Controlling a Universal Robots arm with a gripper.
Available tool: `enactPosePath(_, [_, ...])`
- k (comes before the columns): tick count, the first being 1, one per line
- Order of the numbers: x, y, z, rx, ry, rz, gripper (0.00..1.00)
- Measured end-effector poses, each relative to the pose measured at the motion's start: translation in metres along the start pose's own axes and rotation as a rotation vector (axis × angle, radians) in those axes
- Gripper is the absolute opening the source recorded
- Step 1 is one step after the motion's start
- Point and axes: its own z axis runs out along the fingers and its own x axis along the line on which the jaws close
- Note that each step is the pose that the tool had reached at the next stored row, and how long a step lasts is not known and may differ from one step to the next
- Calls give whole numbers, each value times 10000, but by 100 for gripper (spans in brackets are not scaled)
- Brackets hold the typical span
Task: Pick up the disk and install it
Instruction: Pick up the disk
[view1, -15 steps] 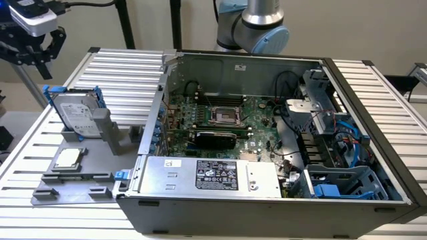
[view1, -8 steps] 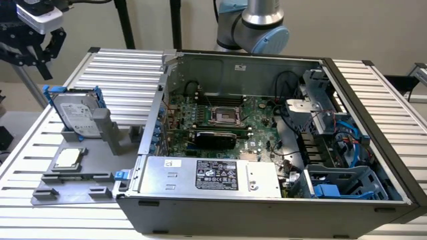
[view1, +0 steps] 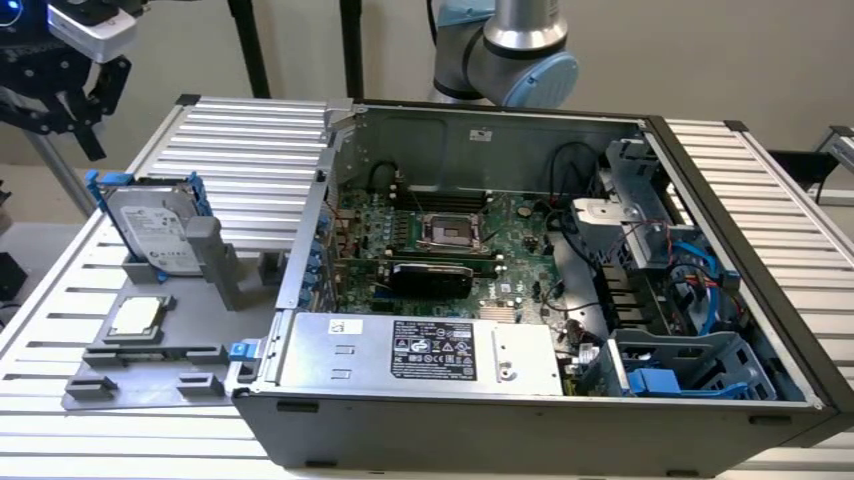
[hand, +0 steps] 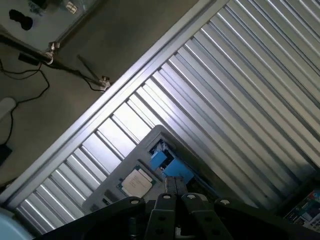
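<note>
A: Largest entry?
B: Bench (view1: 254, 130): ribbed metal top, carried everything listed.
A: Next?
B: Computer case (view1: 534, 405): lid off, boards and cables exposed. It sat across the middle of the bench and reached toward the edge at the exterior view's right.
A: Then?
B: Robot arm (view1: 523, 62): grey joint, seen behind the case at the bench's far edge.
A: The holder?
B: Grey holder (view1: 200, 378): lay by the bench's edge at the exterior view's left, just beside the case.
A: The disk?
B: Disk (view1: 151, 225): silver, white label, blue frame. It stood upright in the holder's far slot, untouched.
A: Gripper?
B: Gripper (hand: 174, 180): hung above the holder, clear of the disk. Fingers (hand: 170, 187) were pressed together, pinching nothing.
A: Smallest?
B: Chip (view1: 138, 317): square, silver. It lay flat in a recess of the holder, nearer the bench's front edge than the disk.
</note>
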Motion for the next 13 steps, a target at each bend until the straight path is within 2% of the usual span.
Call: enactPosePath(13, [0,0,6,61,51,-2359,11])
